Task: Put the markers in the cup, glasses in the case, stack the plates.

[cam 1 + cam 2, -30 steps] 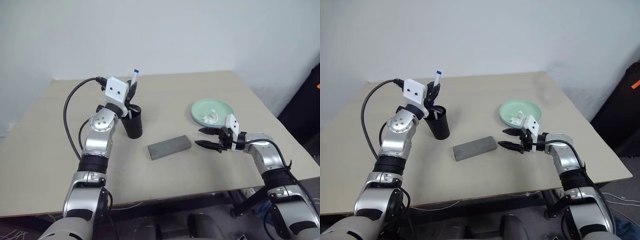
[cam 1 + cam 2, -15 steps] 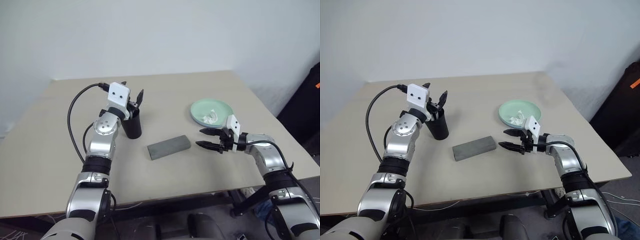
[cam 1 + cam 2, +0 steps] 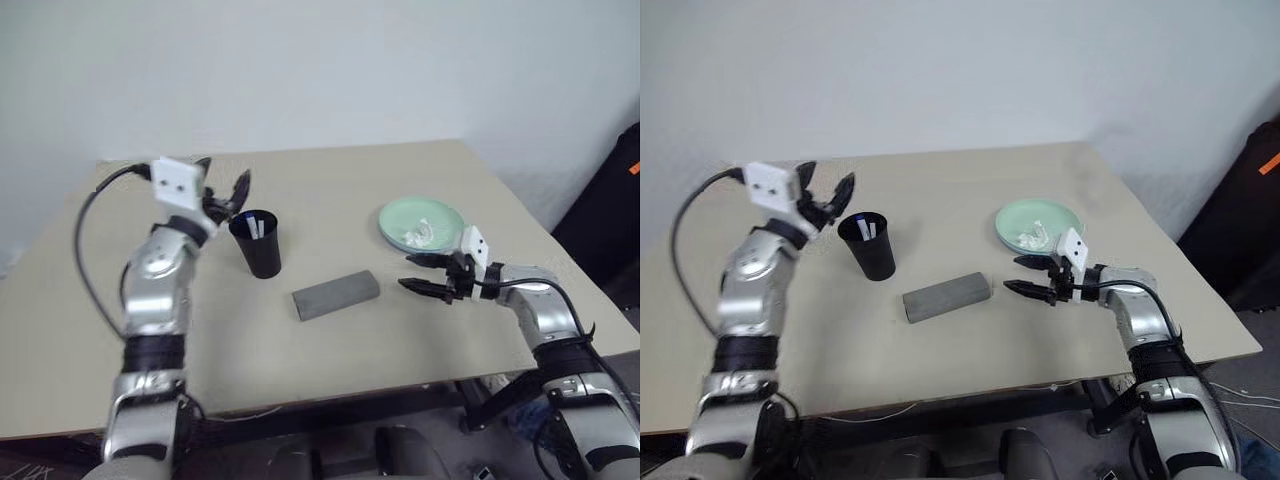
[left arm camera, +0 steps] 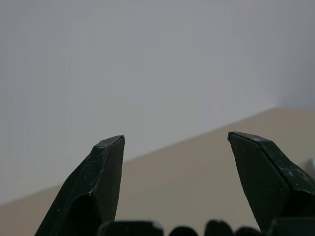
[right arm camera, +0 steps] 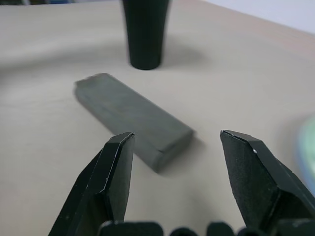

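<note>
Left claw (image 3: 222,187) hangs wide and empty beside the upright black tapered plastic cup (image 3: 257,243), white markers (image 3: 256,230) inside. Right claw (image 3: 424,273), also wide, points at the closed grey rectangular case (image 3: 336,294), lying diagonally on the beige counter (image 3: 330,190).

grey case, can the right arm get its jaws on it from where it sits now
Probably yes. The right gripper is open, empty and pointed toward the case, which lies shut on bare table with nothing between them. The cup and the plate stand off to either side.
</note>
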Robot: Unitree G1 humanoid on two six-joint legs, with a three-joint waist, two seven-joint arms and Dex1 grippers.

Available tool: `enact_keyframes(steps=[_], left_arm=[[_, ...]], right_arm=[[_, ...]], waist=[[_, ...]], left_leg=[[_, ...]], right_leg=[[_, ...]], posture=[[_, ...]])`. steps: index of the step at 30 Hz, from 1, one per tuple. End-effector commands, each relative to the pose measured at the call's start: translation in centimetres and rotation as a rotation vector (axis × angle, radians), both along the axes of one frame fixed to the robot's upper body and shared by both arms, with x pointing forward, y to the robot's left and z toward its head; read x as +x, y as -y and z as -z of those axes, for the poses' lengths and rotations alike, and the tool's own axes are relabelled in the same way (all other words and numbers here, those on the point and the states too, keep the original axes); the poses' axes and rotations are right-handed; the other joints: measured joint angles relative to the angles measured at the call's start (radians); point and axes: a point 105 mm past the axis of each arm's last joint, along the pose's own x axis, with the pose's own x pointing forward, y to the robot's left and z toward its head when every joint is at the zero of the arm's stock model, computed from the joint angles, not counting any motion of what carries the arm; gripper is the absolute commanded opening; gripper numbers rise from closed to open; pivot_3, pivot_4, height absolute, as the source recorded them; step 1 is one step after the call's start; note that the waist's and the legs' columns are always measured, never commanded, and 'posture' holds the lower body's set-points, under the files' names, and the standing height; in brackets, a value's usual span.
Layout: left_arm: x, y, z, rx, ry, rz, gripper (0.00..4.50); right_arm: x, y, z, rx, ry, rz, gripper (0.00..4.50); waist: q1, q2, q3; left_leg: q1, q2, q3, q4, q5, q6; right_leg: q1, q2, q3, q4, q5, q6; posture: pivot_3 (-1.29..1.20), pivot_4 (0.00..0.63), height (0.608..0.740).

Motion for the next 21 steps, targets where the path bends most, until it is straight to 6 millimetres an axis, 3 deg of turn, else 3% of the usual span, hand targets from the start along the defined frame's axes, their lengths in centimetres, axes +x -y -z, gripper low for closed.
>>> enact_keyframes(steps=[1,6,10,21], left_arm=[[-3.0,0.1,-0.6,0.002,-0.028,0.133,3.53],[-6.9,0.6,3.2,0.058,-0.205,0.268,3.53],[-8.5,1.7,6.8,0.164,-0.315,0.322,3.53],[-6.9,3.2,11.2,0.150,-0.369,0.314,3.53]], right_arm=[[0.6,1.3,-1.9,0.021,0.049,0.028,3.02],[1.0,3.3,-1.6,-0.003,0.025,0.072,3.02],[1.2,4.6,-1.5,0.003,0.017,0.104,3.02],[0.3,5.7,-0.7,0.023,0.009,0.164,3.02]], waist=[[0.000,0.000,0.000],[0.004,0.000,0.000],[0.003,0.000,0.000],[0.003,0.001,0.000]], left_leg=[[0.000,0.000,0.000,0.000,0.000,0.000],[0.000,0.000,0.000,0.000,0.000,-0.001],[0.000,0.001,0.001,0.000,0.000,-0.001],[-0.001,0.003,0.001,0.000,-0.001,-0.001]], right_leg=[[0.000,0.000,0.000,0.000,0.000,0.000],[0.000,-0.001,-0.001,-0.001,0.000,0.000],[-0.001,-0.001,-0.002,-0.001,0.000,0.000],[-0.001,-0.001,-0.006,-0.001,0.000,0.000]], posture=[[0.00,0.000,0.733],[0.00,0.000,0.733],[0.00,0.000,0.733],[0.00,0.000,0.733]])
